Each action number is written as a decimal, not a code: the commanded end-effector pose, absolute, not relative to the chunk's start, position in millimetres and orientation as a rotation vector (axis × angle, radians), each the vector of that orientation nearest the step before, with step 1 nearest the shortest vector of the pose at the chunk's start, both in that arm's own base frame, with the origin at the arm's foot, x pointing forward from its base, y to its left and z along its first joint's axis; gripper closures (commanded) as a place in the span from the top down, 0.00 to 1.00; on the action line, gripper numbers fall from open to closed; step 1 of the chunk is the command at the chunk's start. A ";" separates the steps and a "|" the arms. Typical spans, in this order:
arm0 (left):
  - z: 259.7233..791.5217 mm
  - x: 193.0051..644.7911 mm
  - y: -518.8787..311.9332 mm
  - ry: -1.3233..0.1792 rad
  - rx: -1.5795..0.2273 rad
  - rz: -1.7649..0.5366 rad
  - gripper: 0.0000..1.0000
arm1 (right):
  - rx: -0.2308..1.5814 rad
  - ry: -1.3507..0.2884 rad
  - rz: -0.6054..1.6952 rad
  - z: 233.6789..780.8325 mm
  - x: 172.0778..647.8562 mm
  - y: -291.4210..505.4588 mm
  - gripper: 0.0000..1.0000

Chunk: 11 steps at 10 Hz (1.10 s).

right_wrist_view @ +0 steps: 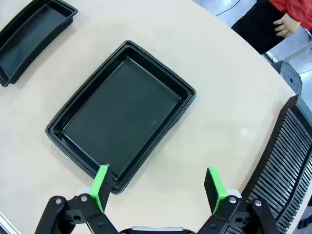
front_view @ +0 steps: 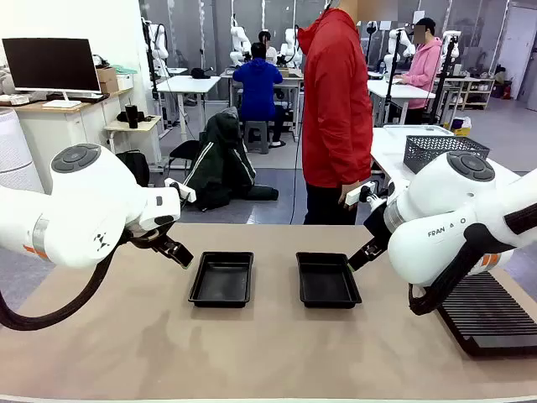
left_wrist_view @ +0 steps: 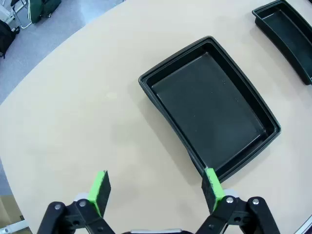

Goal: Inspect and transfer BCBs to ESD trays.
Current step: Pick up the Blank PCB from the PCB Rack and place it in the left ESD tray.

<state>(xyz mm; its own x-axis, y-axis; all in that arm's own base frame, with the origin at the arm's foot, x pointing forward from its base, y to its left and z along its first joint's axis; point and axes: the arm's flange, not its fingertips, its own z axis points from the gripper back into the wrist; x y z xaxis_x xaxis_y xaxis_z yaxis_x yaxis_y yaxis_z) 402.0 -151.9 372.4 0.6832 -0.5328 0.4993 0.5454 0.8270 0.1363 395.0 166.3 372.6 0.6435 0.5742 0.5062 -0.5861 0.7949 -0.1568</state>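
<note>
Since both ESD trays lie empty, left tray [front_view: 221, 278] and right tray [front_view: 327, 280] side by side at the middle of the tabletop [front_view: 126, 344], I hold the left gripper [left_wrist_view: 156, 189] and right gripper [right_wrist_view: 158, 184] spread wide, one beside each tray's outer rim (ready, I judge, to receive BCBs for inspection).

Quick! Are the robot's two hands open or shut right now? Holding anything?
Left end effector: open, holding nothing.
Right end effector: open, holding nothing.
</note>
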 end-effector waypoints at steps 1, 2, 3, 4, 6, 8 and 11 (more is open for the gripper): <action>372.3 402.0 -151.9 -0.552 -0.024 -0.604 1.00 | 0.022 -0.569 0.661 372.6 395.0 166.3 1.00; 372.3 402.0 -151.9 -0.552 -0.024 -0.604 1.00 | 0.022 -0.569 0.661 372.6 395.0 166.3 1.00; 372.3 402.0 -151.9 -0.552 -0.024 -0.604 1.00 | 0.022 -0.569 0.661 372.6 395.0 166.3 1.00; 372.3 402.0 -151.9 -0.552 -0.024 -0.604 1.00 | 0.022 -0.569 0.661 372.6 395.0 166.3 1.00; 372.3 402.0 -151.9 -0.552 -0.024 -0.604 1.00 | 0.022 -0.569 0.661 372.6 395.0 166.3 1.00; 372.3 402.0 -151.9 -0.552 -0.024 -0.604 1.00 | 0.022 -0.569 0.661 372.6 395.0 166.3 1.00; 408.0 402.5 -132.9 -0.496 -0.103 -0.543 1.00 | 0.022 -0.569 0.661 372.6 395.0 166.4 1.00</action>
<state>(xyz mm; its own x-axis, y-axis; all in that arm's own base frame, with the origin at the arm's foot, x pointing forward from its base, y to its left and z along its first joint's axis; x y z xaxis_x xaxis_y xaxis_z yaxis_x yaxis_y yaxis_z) 402.7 -149.0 379.1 0.7045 -0.5096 0.4940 0.5317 0.8400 0.1084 395.1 166.3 372.6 0.6434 0.5743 0.5062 -0.5860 0.7950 -0.1571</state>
